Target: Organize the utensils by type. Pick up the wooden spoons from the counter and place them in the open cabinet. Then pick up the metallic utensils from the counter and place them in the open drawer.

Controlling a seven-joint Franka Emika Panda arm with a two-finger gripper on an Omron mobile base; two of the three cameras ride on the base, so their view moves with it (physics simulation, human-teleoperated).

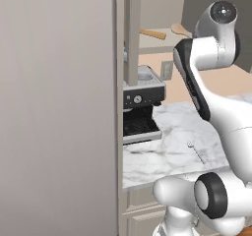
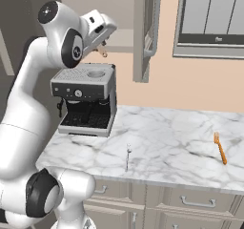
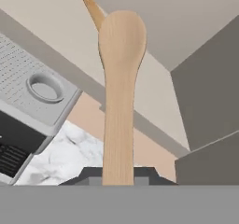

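The gripper is clamped on a wooden spoon up at the open cabinet, where 1 other spoon lies on the shelf

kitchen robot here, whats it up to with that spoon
The arm's pincer is shut on a wooden spoon, lifted to the open cabinet above the coffee machine. Another wooden spoon already lies on the cabinet shelf. On the counter, a small silver utensil and an orange fork are not yet in the drawer.
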